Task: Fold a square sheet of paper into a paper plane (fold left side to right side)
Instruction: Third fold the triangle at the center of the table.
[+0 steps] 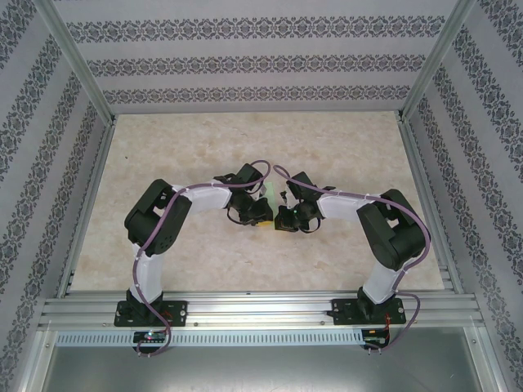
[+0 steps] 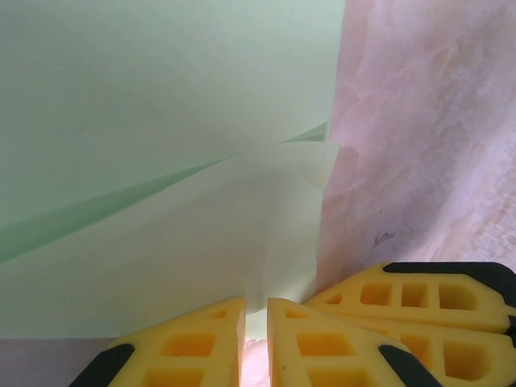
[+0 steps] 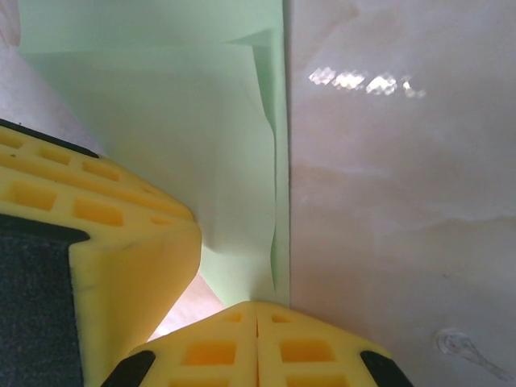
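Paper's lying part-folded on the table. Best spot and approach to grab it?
Pinch the paper at its top flap's buckled free edge: it stands slightly off the layer beneath, so a finger can likely slip under. Come in low from the bare table beside that edge.

Sheet of paper [image 2: 161, 121] lies on table [image 3: 387, 201] between left pincer [image 2: 256, 339] and right pincer [image 3: 256, 339].

left gripper [image 1: 260, 219] | right gripper [image 1: 282, 219] | tips close together by sheet of paper [image 1: 268, 191] (mostly hidden) | table [image 1: 163, 147] centre
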You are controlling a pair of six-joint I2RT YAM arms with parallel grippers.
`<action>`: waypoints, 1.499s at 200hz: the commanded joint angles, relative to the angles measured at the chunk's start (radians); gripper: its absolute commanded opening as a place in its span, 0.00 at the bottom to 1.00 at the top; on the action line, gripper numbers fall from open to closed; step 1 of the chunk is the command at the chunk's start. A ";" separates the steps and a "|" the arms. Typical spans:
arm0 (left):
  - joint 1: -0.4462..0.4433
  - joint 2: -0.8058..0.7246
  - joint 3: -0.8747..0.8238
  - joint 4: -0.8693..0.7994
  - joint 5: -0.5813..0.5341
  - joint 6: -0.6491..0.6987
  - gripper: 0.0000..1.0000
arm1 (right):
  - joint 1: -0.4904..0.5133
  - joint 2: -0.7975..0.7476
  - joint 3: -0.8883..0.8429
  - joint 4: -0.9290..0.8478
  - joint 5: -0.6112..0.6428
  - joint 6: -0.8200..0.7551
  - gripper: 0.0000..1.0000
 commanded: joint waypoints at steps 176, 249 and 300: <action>0.228 -0.012 0.095 -0.157 -0.168 0.201 0.20 | 0.008 0.060 -0.057 -0.040 0.066 0.011 0.07; 0.118 -0.146 -0.011 -0.059 -0.039 0.129 0.21 | 0.008 0.065 -0.056 -0.048 0.066 0.010 0.07; -0.010 -0.089 -0.039 0.023 -0.016 0.032 0.18 | 0.008 0.069 -0.049 -0.057 0.072 0.008 0.07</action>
